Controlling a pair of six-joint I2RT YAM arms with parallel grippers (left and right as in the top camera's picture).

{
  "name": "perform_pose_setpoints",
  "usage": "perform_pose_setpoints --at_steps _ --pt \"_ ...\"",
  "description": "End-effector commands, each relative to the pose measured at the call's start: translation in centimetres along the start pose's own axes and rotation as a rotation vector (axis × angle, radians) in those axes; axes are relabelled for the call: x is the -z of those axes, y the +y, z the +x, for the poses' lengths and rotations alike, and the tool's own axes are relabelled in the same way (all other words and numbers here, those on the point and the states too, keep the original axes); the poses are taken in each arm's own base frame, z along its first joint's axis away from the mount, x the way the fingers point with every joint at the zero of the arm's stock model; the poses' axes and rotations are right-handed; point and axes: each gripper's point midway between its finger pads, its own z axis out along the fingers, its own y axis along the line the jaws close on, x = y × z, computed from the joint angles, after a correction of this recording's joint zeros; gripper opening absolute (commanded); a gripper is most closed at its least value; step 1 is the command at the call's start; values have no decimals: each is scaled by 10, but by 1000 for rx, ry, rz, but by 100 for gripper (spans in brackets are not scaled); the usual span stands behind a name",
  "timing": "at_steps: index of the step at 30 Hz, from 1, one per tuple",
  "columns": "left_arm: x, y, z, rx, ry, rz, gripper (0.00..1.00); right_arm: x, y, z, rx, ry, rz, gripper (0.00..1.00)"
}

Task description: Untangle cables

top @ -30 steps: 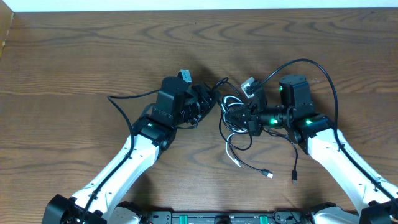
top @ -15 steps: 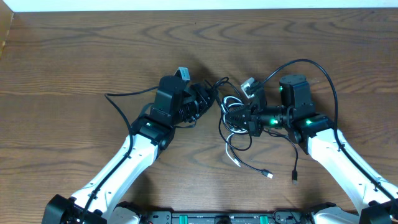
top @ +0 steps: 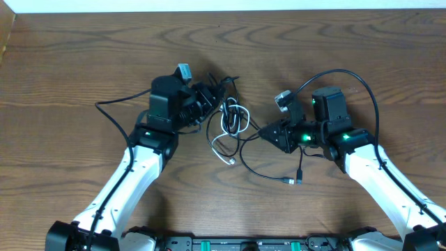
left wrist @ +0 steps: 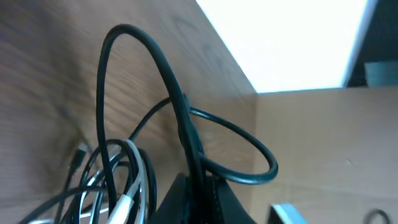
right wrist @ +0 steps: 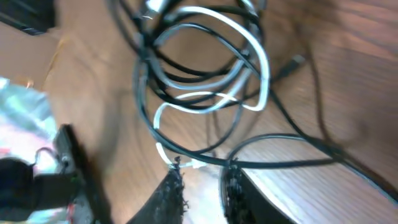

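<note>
The cables lie tangled (top: 232, 120) mid-table between the two arms: white loops woven with black ones. One black cord trails forward to a plug end (top: 293, 181). My left gripper (top: 212, 103) is at the tangle's left edge. In the left wrist view it is shut (left wrist: 199, 186) on a black cable (left wrist: 180, 118) that arches up from the jaws, with the white cable (left wrist: 134, 186) beside it. My right gripper (top: 266, 132) sits just right of the tangle. Its jaws stand apart (right wrist: 202, 177), and a black cord (right wrist: 280, 163) lies across the fingertips (right wrist: 233, 186), not pinched. The white loop (right wrist: 261, 68) lies beyond.
Thick black arm wires (top: 348, 73) curve out beside the left arm (top: 115, 104) and over the right arm. A cardboard edge (top: 5, 35) stands at the far left corner. The wooden table (top: 83, 56) ends at a white strip at the back.
My left gripper has pulled left and back, dragging the tangle away from the right gripper. The right gripper's jaws have parted and let go of the cables.
</note>
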Motion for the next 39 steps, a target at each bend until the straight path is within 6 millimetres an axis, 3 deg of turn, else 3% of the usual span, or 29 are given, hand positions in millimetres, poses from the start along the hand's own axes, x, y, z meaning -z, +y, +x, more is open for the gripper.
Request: perform_pose_setpoints --at_steps 1,7,14,22,39 --pt "8 -29 6 -49 63 115 8 0 -7 -1 -59 -5 58 33" --pt "11 -51 2 -14 55 201 8 1 -21 -3 -247 -33 136 44" --pt "16 -64 21 -48 167 275 8 5 -35 -25 -197 -131 216 48" --pt "23 -71 40 -57 285 322 7 7 -34 -39 -114 -177 218 44" --pt "23 -78 30 -46 231 340 7 -9 -15 -27 -38 -120 201 47"
